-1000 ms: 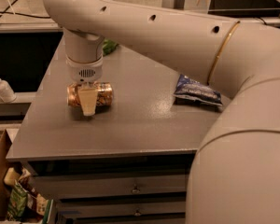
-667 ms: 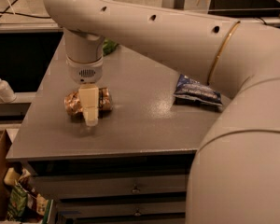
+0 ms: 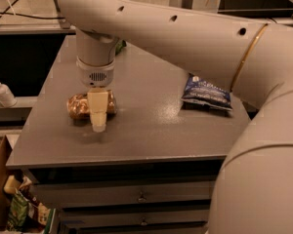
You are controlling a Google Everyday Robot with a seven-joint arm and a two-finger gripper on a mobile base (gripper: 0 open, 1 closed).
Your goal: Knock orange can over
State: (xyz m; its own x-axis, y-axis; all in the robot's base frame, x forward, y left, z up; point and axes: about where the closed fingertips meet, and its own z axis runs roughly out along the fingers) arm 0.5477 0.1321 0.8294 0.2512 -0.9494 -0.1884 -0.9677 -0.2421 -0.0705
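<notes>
The orange can point(image 3: 78, 106) lies on its side on the grey table point(image 3: 151, 135), near the left front. Its copper side shows to the left and right of my gripper. My gripper point(image 3: 98, 123) points straight down from the big cream arm. It stands just in front of the can, with its tip close to the table top, and it covers the middle of the can. Nothing is visibly held in it.
A blue snack bag point(image 3: 206, 94) lies at the table's right side, partly under my arm. A green item point(image 3: 120, 46) peeks out behind the arm at the back. A soap bottle point(image 3: 2, 91) stands on a ledge to the left. A box of packages point(image 3: 19, 213) sits on the floor at the lower left, and drawers point(image 3: 141, 196) are under the table top.
My gripper has moved a little toward the table's front edge and to the right. The can lies on its side throughout and has shifted slightly forward.
</notes>
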